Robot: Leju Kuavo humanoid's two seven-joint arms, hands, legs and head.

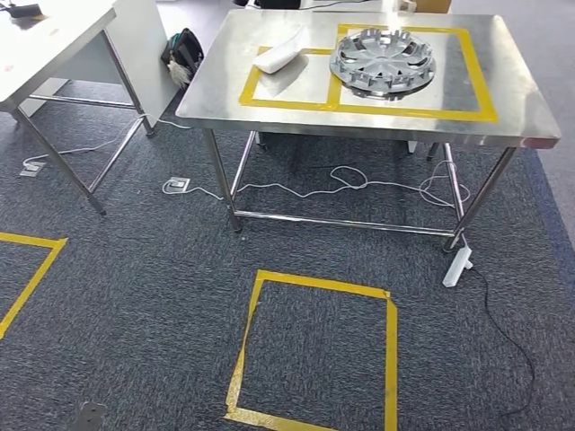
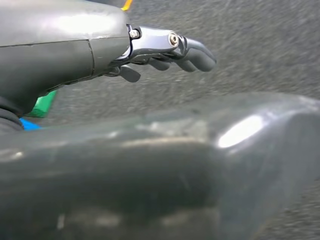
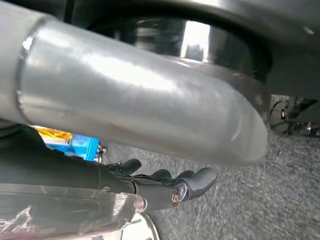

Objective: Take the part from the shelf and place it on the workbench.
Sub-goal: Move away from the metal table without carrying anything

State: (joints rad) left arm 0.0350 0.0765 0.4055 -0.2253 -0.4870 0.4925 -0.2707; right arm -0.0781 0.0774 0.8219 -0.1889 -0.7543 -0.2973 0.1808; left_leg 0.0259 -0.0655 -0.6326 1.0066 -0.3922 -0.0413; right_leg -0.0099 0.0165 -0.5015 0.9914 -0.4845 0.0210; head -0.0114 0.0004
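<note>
A steel workbench (image 1: 515, 108) stands ahead of me in the head view, marked with yellow tape rectangles. A silver wheel cover (image 1: 383, 61) lies inside the larger rectangle. A white curved part (image 1: 279, 54) rests in the smaller one to its left. In the left wrist view my left hand (image 2: 166, 50) hangs over grey carpet with its fingers stretched out and nothing in them. In the right wrist view my right hand (image 3: 166, 185) also hangs over the carpet, fingers extended and only slightly bent, holding nothing.
A yellow taped square (image 1: 319, 350) marks the carpet in front of the workbench. A white cable (image 1: 352, 180) and a power strip (image 1: 457, 267) lie under the bench. A second table (image 1: 48, 45) stands at the left, with a black bag (image 1: 183, 49) between the tables.
</note>
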